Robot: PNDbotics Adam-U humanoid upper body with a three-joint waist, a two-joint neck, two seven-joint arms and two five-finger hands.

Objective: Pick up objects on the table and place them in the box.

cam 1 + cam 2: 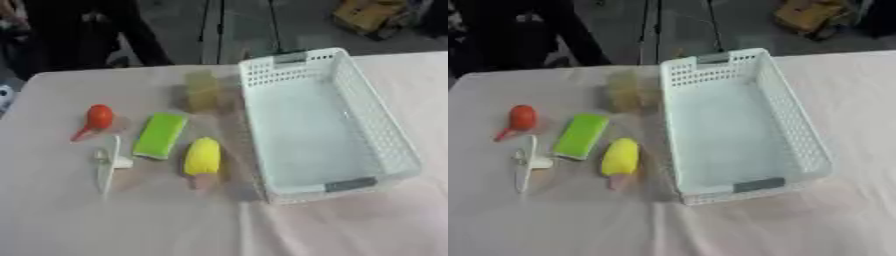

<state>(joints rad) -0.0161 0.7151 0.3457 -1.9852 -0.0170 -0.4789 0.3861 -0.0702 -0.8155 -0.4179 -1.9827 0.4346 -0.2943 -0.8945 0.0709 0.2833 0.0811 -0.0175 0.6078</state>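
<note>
Five objects lie on the tabletop (pixel 79 225) left of the empty white basket (pixel 385 135), nearest it the translucent yellowish block, then the yellow popsicle toy (pixel 202 157), long axis near-far; no robot hand shows.

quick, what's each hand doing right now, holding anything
Left hand: not in view, so its state cannot be told.
Right hand: not in view either; nothing shows it holding anything.

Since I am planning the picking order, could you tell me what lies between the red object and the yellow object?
The green block lies between the red object and the yellow object, apart from both; the left eye view shows it best.
</note>
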